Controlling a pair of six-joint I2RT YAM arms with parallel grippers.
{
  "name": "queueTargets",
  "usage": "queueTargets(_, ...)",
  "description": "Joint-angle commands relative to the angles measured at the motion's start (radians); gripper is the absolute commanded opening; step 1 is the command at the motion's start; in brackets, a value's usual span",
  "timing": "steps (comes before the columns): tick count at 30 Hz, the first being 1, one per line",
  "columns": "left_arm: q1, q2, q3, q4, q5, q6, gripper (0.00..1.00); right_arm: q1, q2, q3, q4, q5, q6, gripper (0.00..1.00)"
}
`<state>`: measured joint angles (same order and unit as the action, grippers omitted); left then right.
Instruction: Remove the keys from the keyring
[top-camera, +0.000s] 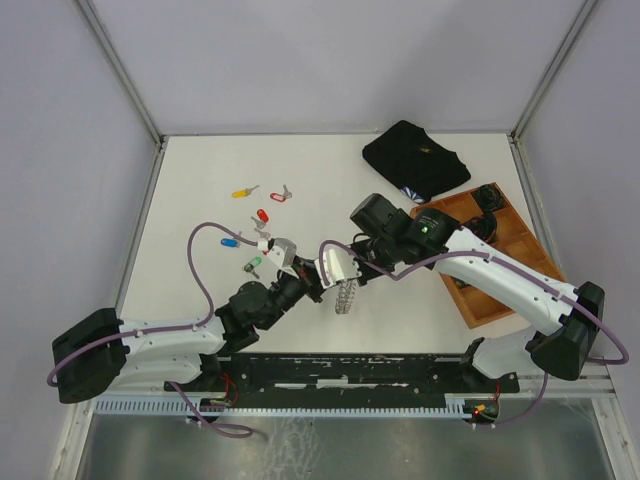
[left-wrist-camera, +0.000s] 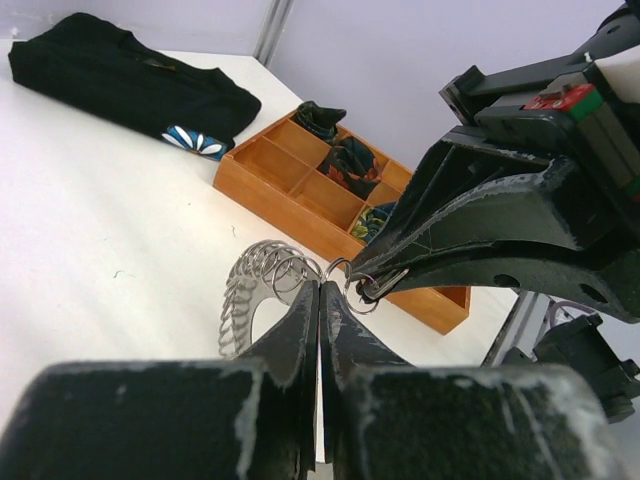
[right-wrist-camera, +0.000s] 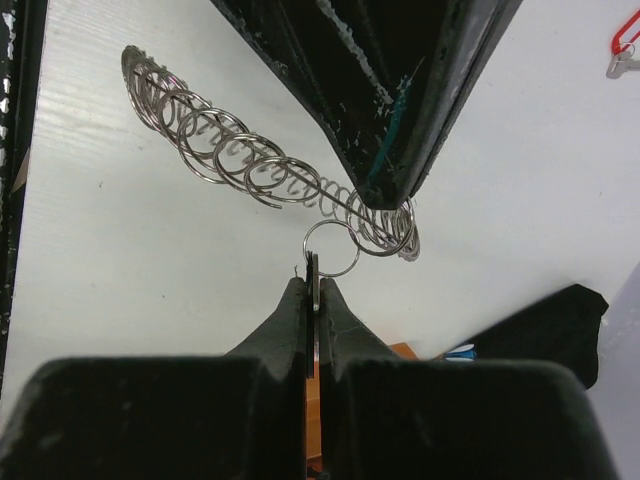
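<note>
We see the silvery round metal keyring (left-wrist-camera: 262, 268), fringed with wire loops, held over the white table (top-camera: 200, 170) between the left gripper (left-wrist-camera: 320, 290) and right gripper (right-wrist-camera: 313, 285), both clamped shut on it; uneven pulling could bend a loop or drop it.

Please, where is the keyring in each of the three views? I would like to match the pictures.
Top external: the keyring hangs near the centre, slightly below the middle.
Left wrist: the keyring is left of centre, a curved coil of rings.
Right wrist: the keyring runs diagonally from upper left to the centre.
Shared landmark: the black cloth.
</note>
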<state>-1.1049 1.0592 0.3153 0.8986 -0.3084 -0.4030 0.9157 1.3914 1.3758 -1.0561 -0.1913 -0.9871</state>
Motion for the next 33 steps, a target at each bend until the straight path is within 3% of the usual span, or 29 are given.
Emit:
queueTargets(1, -0.014, 0.003, 0.003, 0.128, -0.136, -0.016, 0.03, -0.002, -0.006, 0.008, 0.007, -0.026, 0.031, 0.00)
queueTargets(14, -0.087, 0.074, 0.031, 0.161, -0.323, 0.073, 0.03, -0.002, 0.001, -0.001, 0.035, -0.022, 0.057, 0.00)
queueTargets(33, -0.095, 0.114, 0.068, 0.036, -0.275, 0.063, 0.03, -0.026, -0.030, -0.012, 0.087, 0.012, 0.100, 0.00)
